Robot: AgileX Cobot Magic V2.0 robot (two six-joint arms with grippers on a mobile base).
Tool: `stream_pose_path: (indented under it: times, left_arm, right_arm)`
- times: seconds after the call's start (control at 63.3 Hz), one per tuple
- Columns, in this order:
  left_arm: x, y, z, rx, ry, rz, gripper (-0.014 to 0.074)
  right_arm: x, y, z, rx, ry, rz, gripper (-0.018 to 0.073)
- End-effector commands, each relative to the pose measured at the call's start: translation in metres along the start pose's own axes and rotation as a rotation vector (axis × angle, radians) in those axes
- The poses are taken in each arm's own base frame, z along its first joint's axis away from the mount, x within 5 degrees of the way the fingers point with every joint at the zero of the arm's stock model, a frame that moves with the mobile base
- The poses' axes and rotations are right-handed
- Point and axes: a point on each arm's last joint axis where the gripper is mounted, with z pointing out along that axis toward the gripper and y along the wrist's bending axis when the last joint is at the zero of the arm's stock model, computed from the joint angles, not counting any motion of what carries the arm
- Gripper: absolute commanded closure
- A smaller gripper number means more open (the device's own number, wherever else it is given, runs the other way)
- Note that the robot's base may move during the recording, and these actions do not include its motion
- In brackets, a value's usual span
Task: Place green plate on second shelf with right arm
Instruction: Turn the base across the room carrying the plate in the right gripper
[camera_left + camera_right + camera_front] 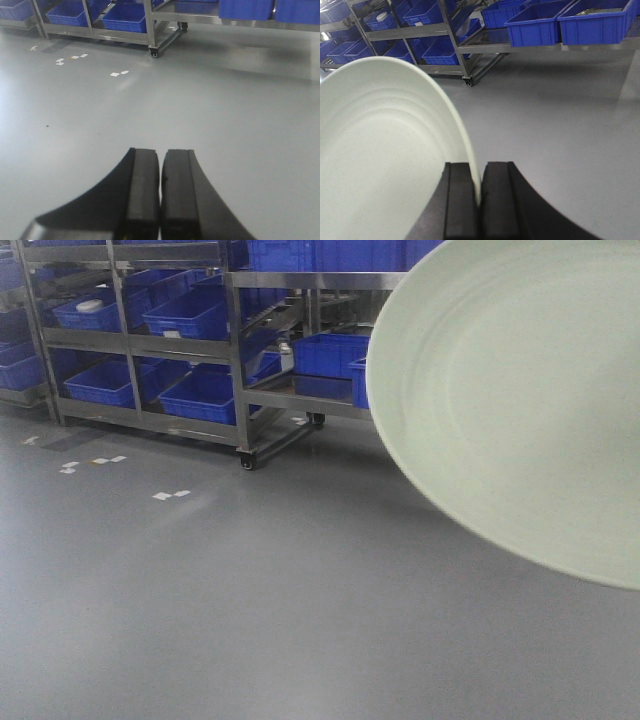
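The green plate (510, 400) is pale sage, round, with faint rings. It fills the right of the front view, held up on edge close to the camera. In the right wrist view my right gripper (480, 172) is shut on the plate's rim, and the plate (380, 165) spreads to its left. My left gripper (161, 159) is shut and empty above the grey floor. The steel shelf rack (240, 340) stands far ahead; the plate hides its right part in the front view.
Blue bins (185, 312) fill the rack's shelves, and more of them (592, 22) sit on a low shelf to the right. The rack stands on castors (247, 462). White tape marks (170, 495) lie on the grey floor (250, 600).
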Motion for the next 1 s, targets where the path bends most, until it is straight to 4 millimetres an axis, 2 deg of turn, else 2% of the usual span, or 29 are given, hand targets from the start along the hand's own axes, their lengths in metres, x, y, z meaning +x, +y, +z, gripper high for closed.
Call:
stream_pose_path:
  times: [0.0,0.98]
  left_arm:
    - [0.0071,-0.0017,0.0027,0.014,-0.041,-0.002,0.0472]
    - [0.0071,-0.0017,0.0027,0.014,-0.041,-0.002,0.0472]
  right_arm:
    - [-0.0203,0.0071,-0.0017,-0.047,-0.138,-0.001,0.0505]
    - [-0.0203,0.0071,-0.0017,-0.047,-0.138,-0.001,0.0505]
